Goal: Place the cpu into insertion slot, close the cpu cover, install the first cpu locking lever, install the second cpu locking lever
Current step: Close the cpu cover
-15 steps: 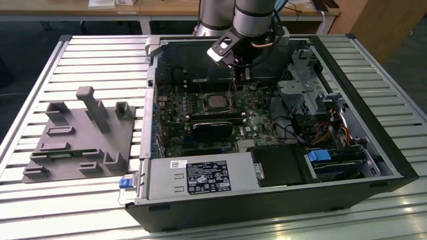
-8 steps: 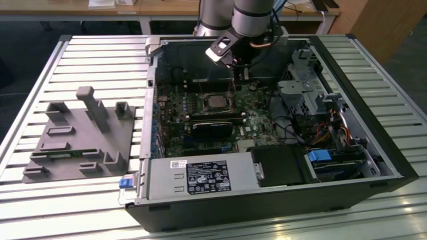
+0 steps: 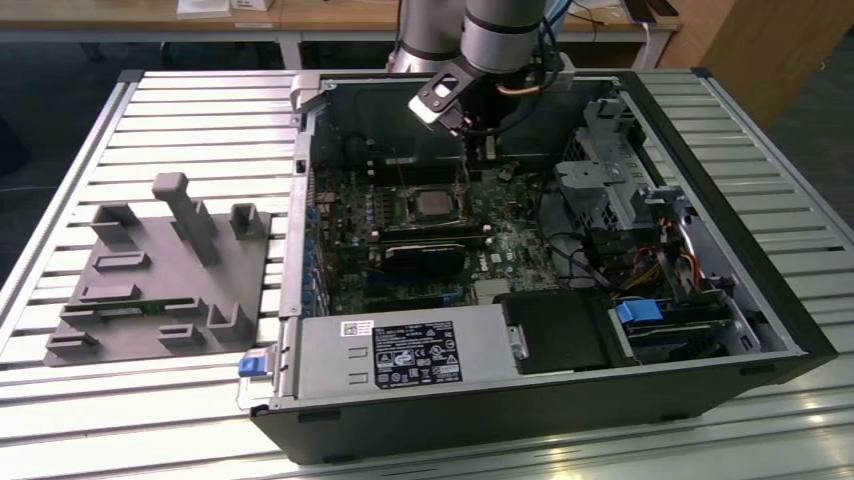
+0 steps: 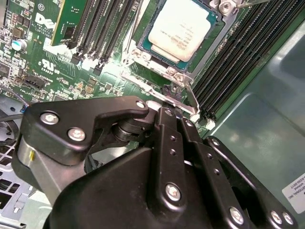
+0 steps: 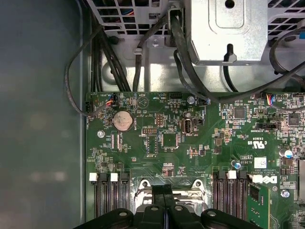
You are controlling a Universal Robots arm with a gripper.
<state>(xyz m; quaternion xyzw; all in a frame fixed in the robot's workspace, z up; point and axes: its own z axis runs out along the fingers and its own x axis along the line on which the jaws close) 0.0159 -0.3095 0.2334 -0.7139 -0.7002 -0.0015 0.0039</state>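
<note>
The cpu [image 4: 183, 28], a silver-beige square chip, lies flat in the insertion slot [image 3: 430, 203] on the green motherboard. The silver cpu cover [image 4: 141, 54] lies down around the chip's edges. A thin metal lever [image 4: 190, 95] runs along the socket's side nearest my fingertips. My black gripper [image 4: 171, 113] hangs just beside that edge of the socket with its two fingers pressed together and nothing seen between them. It also appears in the first wrist view [image 5: 164, 190] and in the exterior view [image 3: 467, 160], where it is above the board, just behind the socket.
The board sits inside an open computer case [image 3: 747, 300]. Black memory slots [image 4: 238, 52] flank the socket. A metal drive cage [image 3: 607, 180] and cable bundles [image 5: 143, 52] crowd the exterior view's right. A grey fixture plate [image 3: 160, 270] lies outside the case on the slatted table.
</note>
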